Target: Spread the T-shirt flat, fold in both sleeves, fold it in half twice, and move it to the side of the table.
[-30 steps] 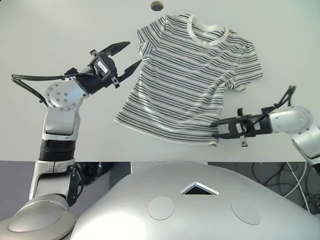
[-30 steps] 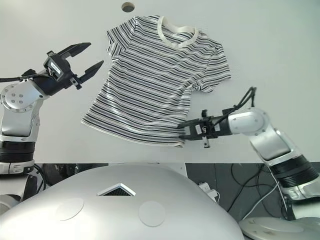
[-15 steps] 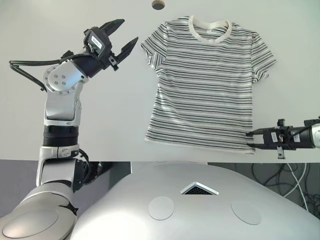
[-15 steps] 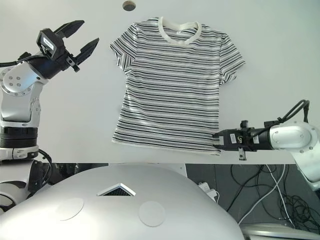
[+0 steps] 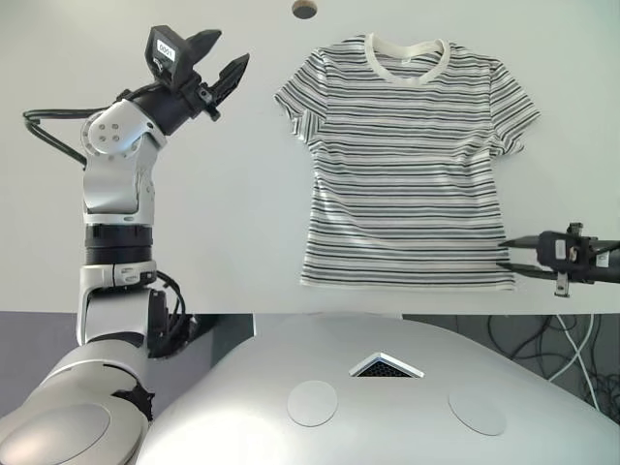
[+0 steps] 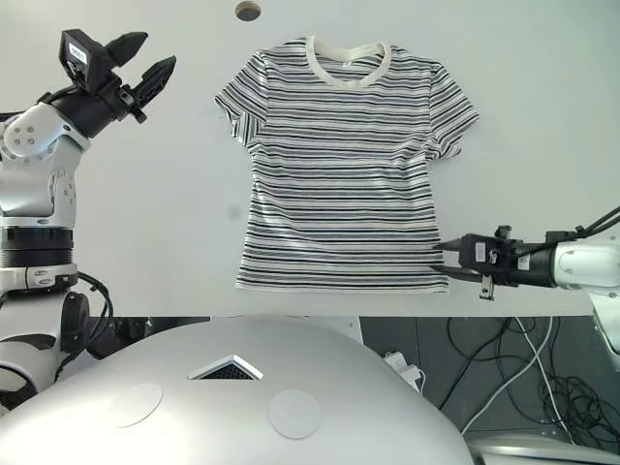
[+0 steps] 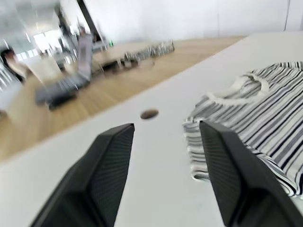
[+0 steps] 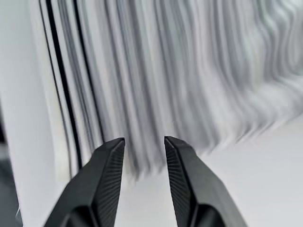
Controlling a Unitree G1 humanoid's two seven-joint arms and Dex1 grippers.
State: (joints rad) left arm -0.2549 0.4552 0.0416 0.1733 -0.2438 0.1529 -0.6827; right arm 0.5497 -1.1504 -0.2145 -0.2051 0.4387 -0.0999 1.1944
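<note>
From my station I see the T-shirt (image 5: 407, 165) lying spread flat on the white table (image 5: 223, 223), collar on the far side and hem running close along the near edge, both short sleeves out to the sides and unfolded. The left gripper (image 5: 232, 46) hangs raised above the table off to the left of the shirt, apart from its left sleeve (image 5: 295, 102), with its two fingers (image 7: 113, 156) spread wide and nothing between them; its wrist camera looks across bare tabletop toward the collar and that sleeve. The right gripper (image 5: 504, 257) sits low at the near edge, tips right at the hem's right-hand corner; its fingers (image 8: 109, 170) stand parted with a narrow gap, and the striped cloth lies just beyond the tips rather than pinched between them. A small dark round spot (image 5: 305, 10) marks the table at the far edge, left of the collar
</note>
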